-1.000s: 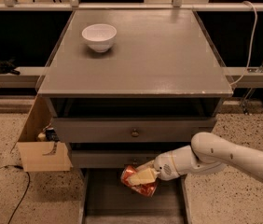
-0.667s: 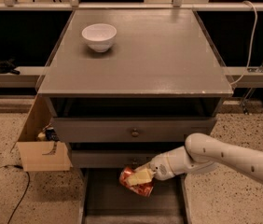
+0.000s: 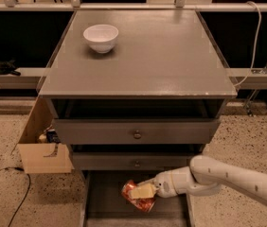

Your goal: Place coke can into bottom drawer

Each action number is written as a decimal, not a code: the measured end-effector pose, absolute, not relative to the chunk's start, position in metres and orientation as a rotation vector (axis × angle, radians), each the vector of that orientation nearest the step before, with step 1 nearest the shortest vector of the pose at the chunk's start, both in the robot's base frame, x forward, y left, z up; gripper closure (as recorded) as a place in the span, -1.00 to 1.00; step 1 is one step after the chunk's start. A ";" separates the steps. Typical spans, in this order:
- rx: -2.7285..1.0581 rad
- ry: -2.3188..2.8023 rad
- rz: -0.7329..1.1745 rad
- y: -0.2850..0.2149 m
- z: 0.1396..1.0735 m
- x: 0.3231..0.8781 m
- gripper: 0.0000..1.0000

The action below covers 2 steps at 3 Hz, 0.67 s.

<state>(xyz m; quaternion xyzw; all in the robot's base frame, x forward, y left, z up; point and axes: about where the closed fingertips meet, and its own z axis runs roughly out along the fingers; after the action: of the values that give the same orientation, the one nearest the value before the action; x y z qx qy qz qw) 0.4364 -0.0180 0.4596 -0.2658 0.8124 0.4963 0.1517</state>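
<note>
The coke can [image 3: 138,199], red-orange with white lettering, lies tilted on its side over the pulled-out bottom drawer [image 3: 110,207], a shallow grey tray under the cabinet. My gripper [image 3: 142,192] reaches in from the right on a white arm and is shut on the can, with one pale finger across its upper side. Whether the can touches the drawer floor cannot be told.
Two upper grey drawers [image 3: 136,132] with round knobs sit closed above. A white bowl [image 3: 101,37] stands on the cabinet top [image 3: 171,56]. An open cardboard box [image 3: 41,148] stands left of the cabinet, with a black cable [image 3: 17,197] on the speckled floor.
The arm has moved lower, carrying the can deeper over the open drawer. The bowl and cabinet have not moved.
</note>
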 end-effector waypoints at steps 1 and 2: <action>-0.605 2.185 1.419 -0.027 0.468 0.427 1.00; -0.533 2.140 1.381 -0.049 0.474 0.425 1.00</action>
<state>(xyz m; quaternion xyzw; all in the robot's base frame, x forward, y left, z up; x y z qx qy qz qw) 0.4252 -0.0494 0.4741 -0.1976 0.7926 0.5116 0.2664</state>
